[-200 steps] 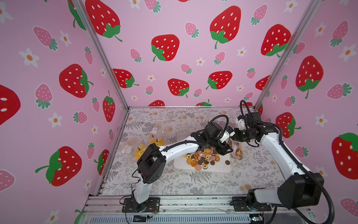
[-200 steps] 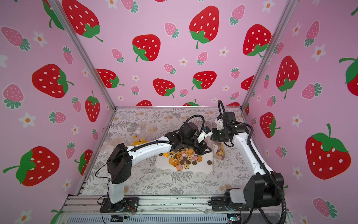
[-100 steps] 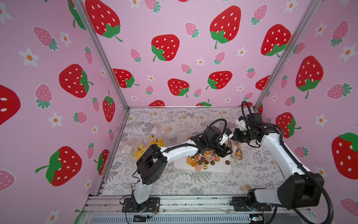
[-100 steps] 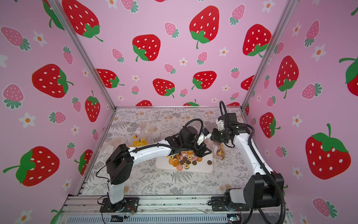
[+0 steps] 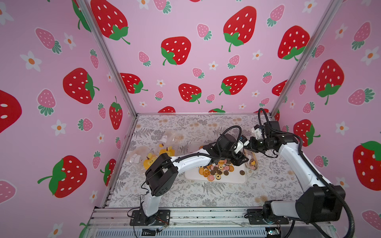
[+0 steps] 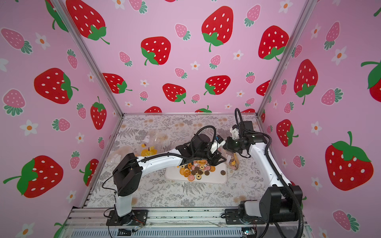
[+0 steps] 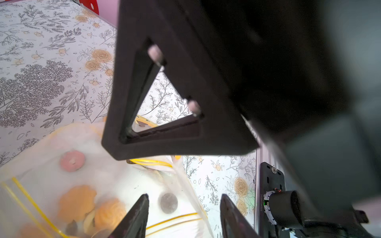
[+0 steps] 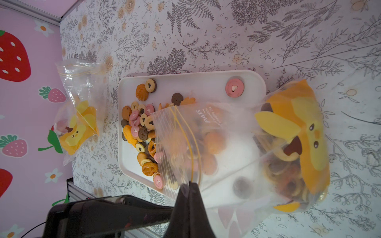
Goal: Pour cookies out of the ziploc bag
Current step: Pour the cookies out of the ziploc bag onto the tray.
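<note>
Right gripper [image 8: 190, 186] is clamped flat on the ziploc bag [image 8: 231, 131] at its mouth, beside the yellow zip lines; left gripper [image 7: 183, 208] stands partly apart, its two dark fingers straddling the bag's clear film; contact with the film cannot be told. Bag: thin transparent plastic, creased, printed with a yellow-orange cartoon face; its mouth lies over the white tray [image 8: 206, 79]; its bottom end rests off the tray's short edge on the floral table cover [image 8: 268, 31]. Tray: rigid, rectangular, rounded corners, low rim. Cookies [image 8: 140, 125]: small flat discs in tan, orange, dark brown and pink, some with heart cut-outs, some pretzel-shaped; a loose heap lies on the tray just outside the bag's mouth; one pink disc lies apart near a tray corner; others sit inside the bag. Second clear zip bag [image 8: 78, 111] lies on the cover beyond the tray's opposite end.
</note>
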Tool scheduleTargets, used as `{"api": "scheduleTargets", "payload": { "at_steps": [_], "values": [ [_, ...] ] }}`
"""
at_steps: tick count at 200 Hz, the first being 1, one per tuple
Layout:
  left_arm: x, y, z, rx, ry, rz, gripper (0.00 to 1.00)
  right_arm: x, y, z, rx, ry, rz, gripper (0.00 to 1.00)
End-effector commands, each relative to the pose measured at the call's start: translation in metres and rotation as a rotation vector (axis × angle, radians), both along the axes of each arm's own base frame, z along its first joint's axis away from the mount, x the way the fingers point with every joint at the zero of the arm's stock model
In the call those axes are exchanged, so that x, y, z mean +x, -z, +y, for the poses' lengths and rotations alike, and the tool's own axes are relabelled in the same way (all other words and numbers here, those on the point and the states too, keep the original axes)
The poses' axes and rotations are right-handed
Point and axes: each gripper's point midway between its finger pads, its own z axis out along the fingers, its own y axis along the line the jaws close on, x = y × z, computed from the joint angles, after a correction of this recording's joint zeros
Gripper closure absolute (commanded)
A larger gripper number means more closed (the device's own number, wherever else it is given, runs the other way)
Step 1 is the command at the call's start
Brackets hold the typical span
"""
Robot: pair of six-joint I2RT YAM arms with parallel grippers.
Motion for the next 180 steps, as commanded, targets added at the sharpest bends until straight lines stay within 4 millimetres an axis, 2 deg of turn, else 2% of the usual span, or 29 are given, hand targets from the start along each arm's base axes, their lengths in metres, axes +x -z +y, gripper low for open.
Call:
{"api": "scheduleTargets", "payload": {
  "at_steps": [1, 66, 119, 152, 180],
  "values": [
    [-0.005, 0.007, -0.004, -0.007, 0.021, 0.012, 0.44, -0.004, -0.011, 0.001, 0.068, 0.018, -0.008, 1.0],
    [-0.009, 0.018, -0.005, -0.006, 0.027, 0.059, 0.51, 0.002, -0.015, -0.004, 0.141, 0.058, -0.023, 1.0],
    [-0.009, 0.021, -0.009, -0.001, 0.033, 0.073, 0.69, 0.001, -0.015, -0.009, 0.147, 0.069, -0.023, 1.0],
    [-0.008, 0.015, -0.01, -0.004, 0.03, 0.07, 0.81, 0.001, -0.014, -0.01, 0.145, 0.07, -0.026, 1.0],
    [-0.007, 0.008, -0.014, -0.006, 0.031, 0.07, 0.83, -0.001, -0.012, -0.013, 0.131, 0.071, -0.026, 1.0]
  ]
}}
